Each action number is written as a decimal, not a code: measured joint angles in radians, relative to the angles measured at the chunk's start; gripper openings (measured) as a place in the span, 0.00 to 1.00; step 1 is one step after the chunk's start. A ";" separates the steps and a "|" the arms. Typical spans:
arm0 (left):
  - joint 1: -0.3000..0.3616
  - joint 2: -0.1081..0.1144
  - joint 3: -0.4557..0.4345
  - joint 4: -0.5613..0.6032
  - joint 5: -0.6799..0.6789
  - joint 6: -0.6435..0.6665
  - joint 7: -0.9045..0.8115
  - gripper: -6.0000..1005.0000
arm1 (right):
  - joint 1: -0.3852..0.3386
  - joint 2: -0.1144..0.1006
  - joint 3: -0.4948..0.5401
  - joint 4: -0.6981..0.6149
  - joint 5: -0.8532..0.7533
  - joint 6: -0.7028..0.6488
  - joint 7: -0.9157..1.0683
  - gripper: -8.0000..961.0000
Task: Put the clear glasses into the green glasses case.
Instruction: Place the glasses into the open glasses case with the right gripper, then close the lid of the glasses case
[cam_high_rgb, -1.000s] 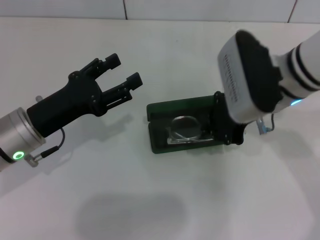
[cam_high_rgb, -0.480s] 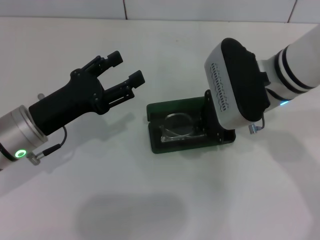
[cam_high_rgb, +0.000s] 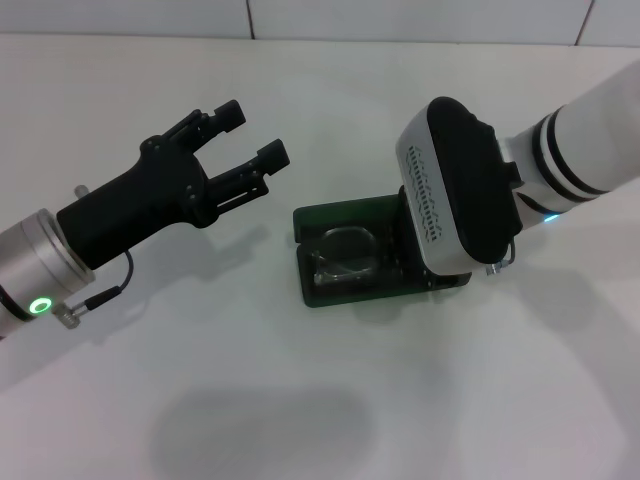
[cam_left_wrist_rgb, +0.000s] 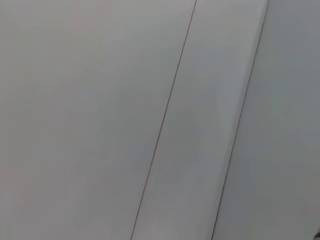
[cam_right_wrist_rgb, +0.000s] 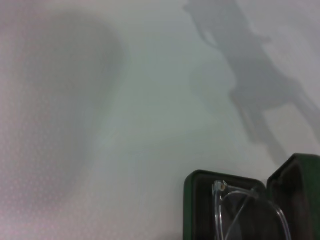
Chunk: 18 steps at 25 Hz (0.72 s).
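Observation:
The green glasses case (cam_high_rgb: 318, 286) lies open in the middle of the white table, its lid (cam_high_rgb: 345, 213) swung back on the far side. Inside it my right gripper still holds the clear glasses (cam_high_rgb: 345, 250), and in the right wrist view they show as clear glasses (cam_right_wrist_rgb: 239, 207) in the dark-lined case (cam_right_wrist_rgb: 192, 202). My right gripper (cam_high_rgb: 408, 240) hangs over the case's right end, mostly hidden under the white wrist housing (cam_high_rgb: 450, 190). To the left of the case, my left gripper (cam_high_rgb: 250, 135) is raised above the table and open, holding nothing.
White table (cam_high_rgb: 320, 400) all round the case, with a tiled wall edge (cam_high_rgb: 250, 20) at the back. The left wrist view shows only pale panels with seams (cam_left_wrist_rgb: 165, 125).
My right arm has swung left and now covers more of the case's right end. The glasses stay in the case. The left arm has hardly moved.

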<state>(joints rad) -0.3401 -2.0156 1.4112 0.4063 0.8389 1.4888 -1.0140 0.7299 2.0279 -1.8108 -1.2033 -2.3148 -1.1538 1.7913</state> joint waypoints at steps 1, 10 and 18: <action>0.000 0.000 0.000 0.000 0.000 0.000 0.000 0.89 | 0.000 0.000 -0.001 0.002 0.000 0.001 0.005 0.06; -0.002 0.000 0.000 0.002 0.000 0.002 0.000 0.89 | 0.011 0.000 -0.012 0.004 -0.001 -0.012 0.090 0.06; -0.002 0.001 0.000 0.002 0.000 0.006 -0.001 0.89 | -0.060 -0.003 -0.009 -0.114 -0.020 -0.030 0.093 0.24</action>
<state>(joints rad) -0.3420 -2.0148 1.4113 0.4081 0.8391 1.4949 -1.0153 0.6703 2.0252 -1.8202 -1.3176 -2.3347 -1.1839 1.8847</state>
